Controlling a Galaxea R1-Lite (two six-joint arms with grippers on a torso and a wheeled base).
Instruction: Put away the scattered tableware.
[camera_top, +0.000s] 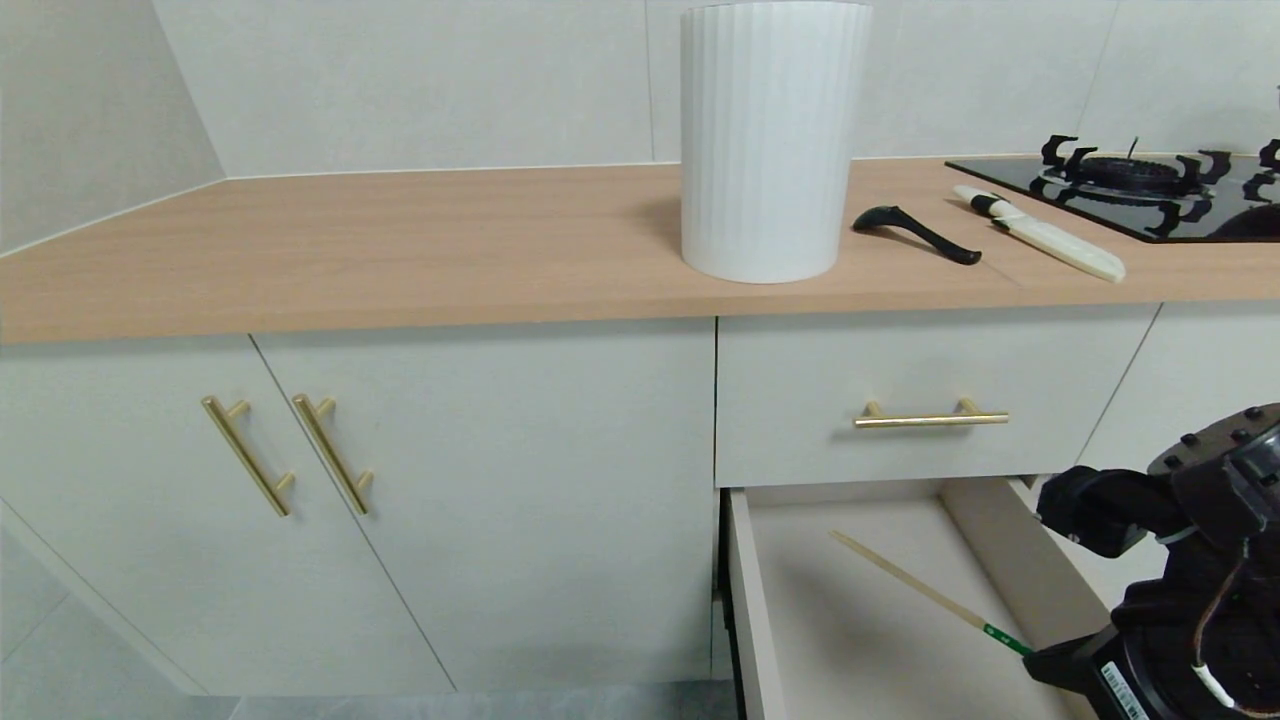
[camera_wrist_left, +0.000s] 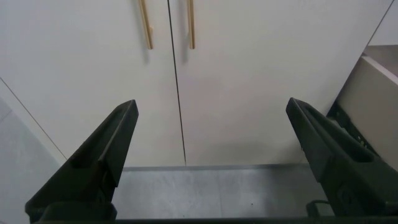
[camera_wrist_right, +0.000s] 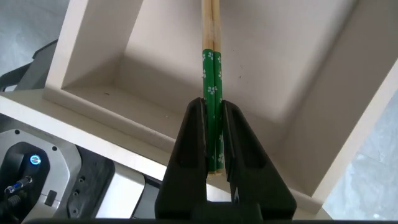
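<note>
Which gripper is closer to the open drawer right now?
Right. The right gripper holds the chopsticks over the open drawer; the left gripper faces the cabinet doors off to the drawer's side.

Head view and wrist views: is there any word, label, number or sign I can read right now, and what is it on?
Nothing in these views reads as legible text.
White sticker on the right arm: printed, too small to read.
Chopsticks in the right end effector: green band with white flower marks, no letters.
White ribbed container and knife: no print visible.
</note>
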